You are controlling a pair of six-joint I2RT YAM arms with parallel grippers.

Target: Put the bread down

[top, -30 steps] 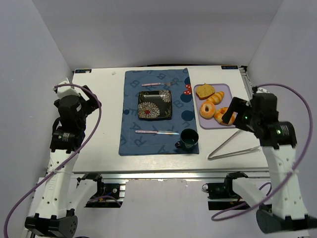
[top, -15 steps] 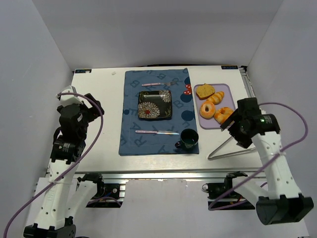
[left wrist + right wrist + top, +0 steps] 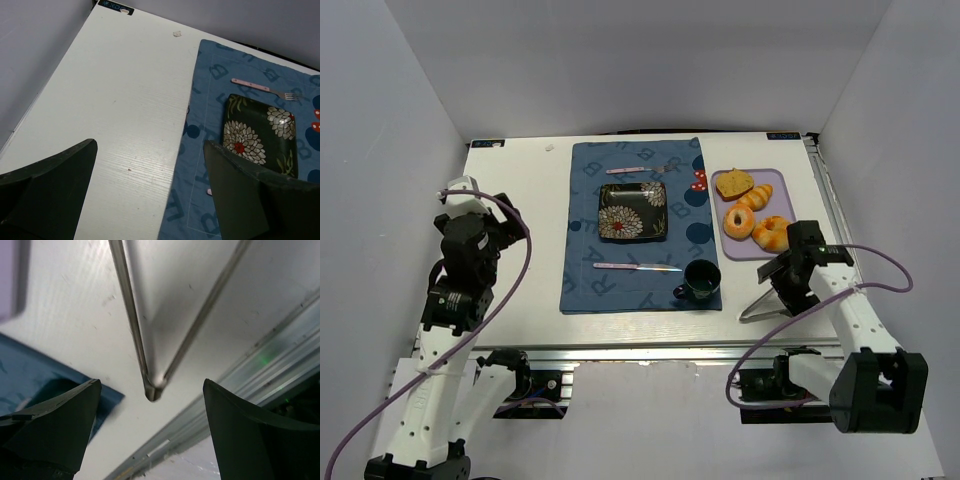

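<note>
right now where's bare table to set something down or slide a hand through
Widest bare patch: the white table between its left edge and the blue patterned placemat. The dark floral square plate on the mat is empty. Crowded on the right: lilac tray of breads, metal tongs, dark cup.

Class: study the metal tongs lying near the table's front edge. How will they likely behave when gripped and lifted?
The tongs look like thin polished metal, so probably light but slippery. Two long arms meeting at one bend suggest they would spring shut if pinched. Lying flat on the table, they seem unlikely to roll.
</note>
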